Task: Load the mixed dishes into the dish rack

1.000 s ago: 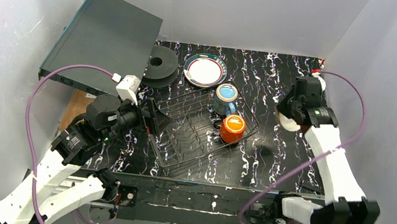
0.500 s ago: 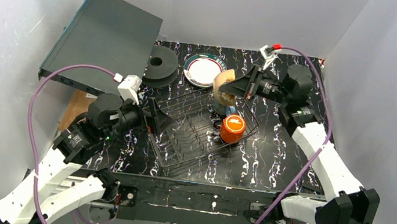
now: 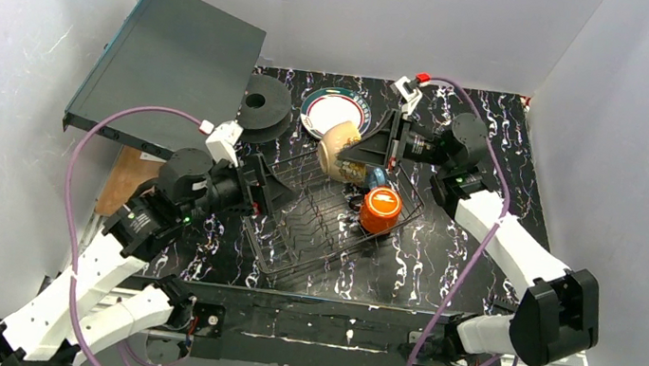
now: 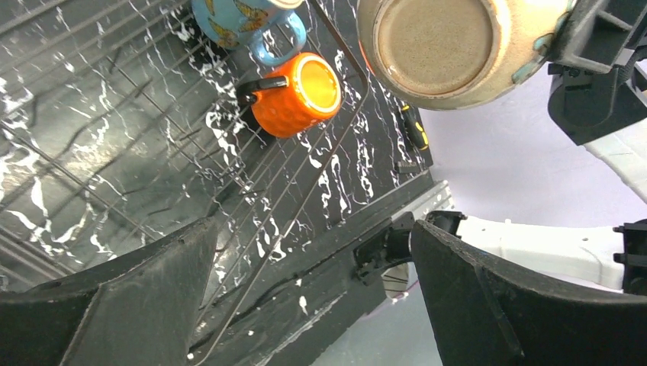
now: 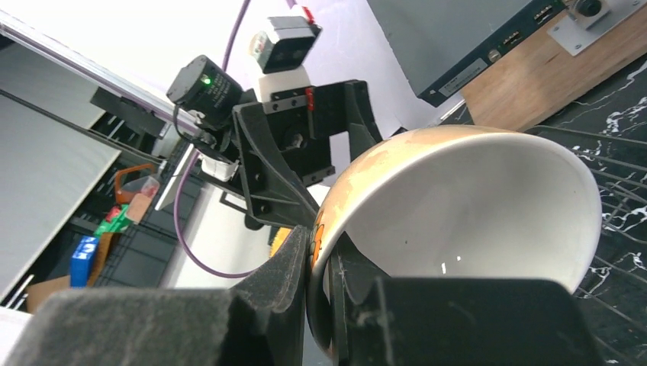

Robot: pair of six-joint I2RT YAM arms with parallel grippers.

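Right gripper (image 3: 367, 150) was clenched on the rim of the cream bowl (image 3: 339, 147), with one finger inside the bowl and the other outside against its wall. In the right wrist view the two fingers pinched the rim from below (image 5: 324, 263), and the white inside of the bowl (image 5: 473, 206) filled much of the picture. The bowl was in the air, tipped on its side above the far part of the dish rack (image 3: 313, 234). Its opening faced the right arm and its round base (image 4: 435, 42) faced the left arm.

The left gripper (image 3: 268, 189) was released, its fingers spread wide and holding nothing. It hovered at the left end of the rack, pointing toward the bowl. In the left wrist view its two dark fingers (image 4: 114, 305) stood well apart, and the wires of the rack (image 4: 305, 191) showed between them.

Inside the rack, at its right end, sat the small orange cup (image 3: 380, 210), its base (image 4: 317, 84) turned toward the left wrist camera. The blue mug (image 4: 236, 15) was just beside it on the far side, and from above the bowl hid most of it. The green-and-red rimmed plate (image 3: 326, 111) lay flat on the counter (image 3: 490, 135) behind the rack, near the black spool-like disc (image 3: 262, 102).
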